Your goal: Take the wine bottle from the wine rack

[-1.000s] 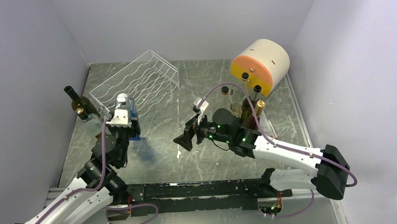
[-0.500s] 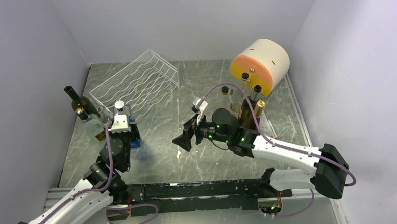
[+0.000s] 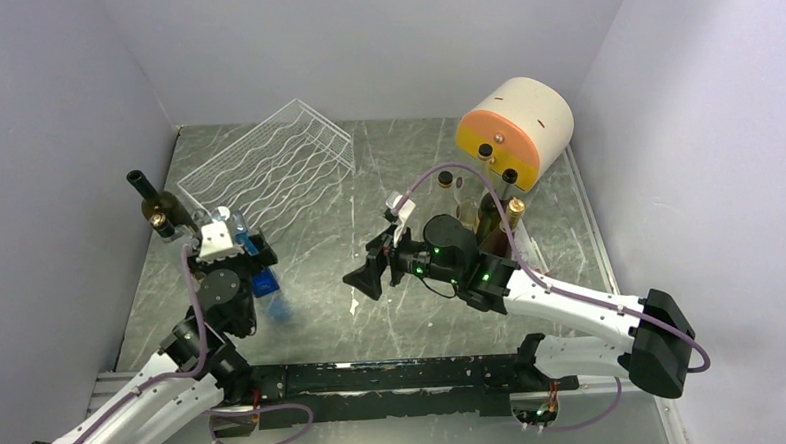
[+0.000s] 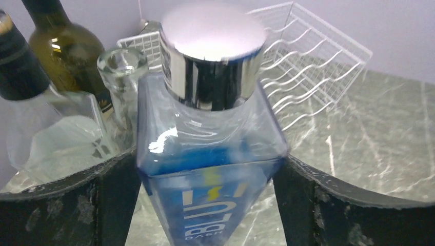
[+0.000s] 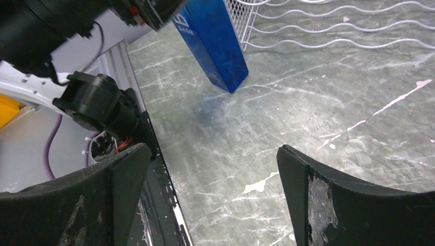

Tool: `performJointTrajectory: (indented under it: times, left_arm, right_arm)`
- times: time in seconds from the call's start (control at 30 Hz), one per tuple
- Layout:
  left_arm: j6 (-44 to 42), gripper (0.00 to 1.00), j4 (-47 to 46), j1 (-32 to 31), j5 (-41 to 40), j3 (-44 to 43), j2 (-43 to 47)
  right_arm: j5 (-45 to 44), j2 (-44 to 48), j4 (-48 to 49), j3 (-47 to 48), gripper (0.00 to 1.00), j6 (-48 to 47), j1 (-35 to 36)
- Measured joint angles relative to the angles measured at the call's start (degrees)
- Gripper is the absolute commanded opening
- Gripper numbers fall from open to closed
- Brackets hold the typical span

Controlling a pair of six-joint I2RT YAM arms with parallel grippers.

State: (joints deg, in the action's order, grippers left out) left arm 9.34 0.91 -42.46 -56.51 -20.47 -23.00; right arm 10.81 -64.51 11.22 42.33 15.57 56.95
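The wine bottle (image 3: 265,284) is a square blue bottle with a silver cap. It stands upright, its base on the table in front of the white wire wine rack (image 3: 267,167). The rack holds nothing. My left gripper (image 3: 238,251) is open, a finger on each side of the bottle's shoulders. In the left wrist view the bottle (image 4: 210,169) fills the gap of the left gripper (image 4: 205,210), with the rack (image 4: 308,66) behind. My right gripper (image 3: 363,277) hovers open and empty mid-table. Its wrist view shows the bottle (image 5: 215,46) and the rack (image 5: 333,25) beyond the right gripper (image 5: 215,195).
A dark green bottle (image 3: 158,204) and clear bottles (image 4: 61,138) stand at the left wall, close beside the left gripper. More bottles (image 3: 489,210) cluster at the right back, under a cream and orange cylinder (image 3: 515,127). Walls close off three sides.
The left gripper's jaws have spread apart from a tight grip on the blue bottle. The bottle now stands upright, its cap further left, and the left wrist has shifted left.
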Motion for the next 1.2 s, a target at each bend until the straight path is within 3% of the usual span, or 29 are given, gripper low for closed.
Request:
performJointTrajectory:
  times: [0.13,0.3,0.57,0.87,1.2]
  left_arm:
    - [3.96,1.0,4.48,0.0,0.11,-6.29,-1.92]
    - [13.11,1.0,16.48,0.0,0.74,-13.86,-2.86]
    - [16.44,1.0,28.76,0.0,10.6,-27.63,-1.92]
    - [8.94,1.0,33.53,0.0,22.1,-48.24,-13.31]
    - [-5.4,0.99,31.28,2.75,28.37,-65.64,-36.02]
  right_arm:
    - [-0.52,-0.04,-1.99,0.76,1.0,-0.24,0.0]
    - [-3.58,-0.15,-5.79,4.17,1.0,-0.57,0.0]
    - [-12.15,-4.24,-17.4,19.19,1.0,-2.69,-0.37]
    - [-22.16,-10.73,-30.32,38.73,1.0,-6.82,-3.41]
    - [-24.9,-14.27,-41.57,52.52,1.0,-7.02,-18.99]
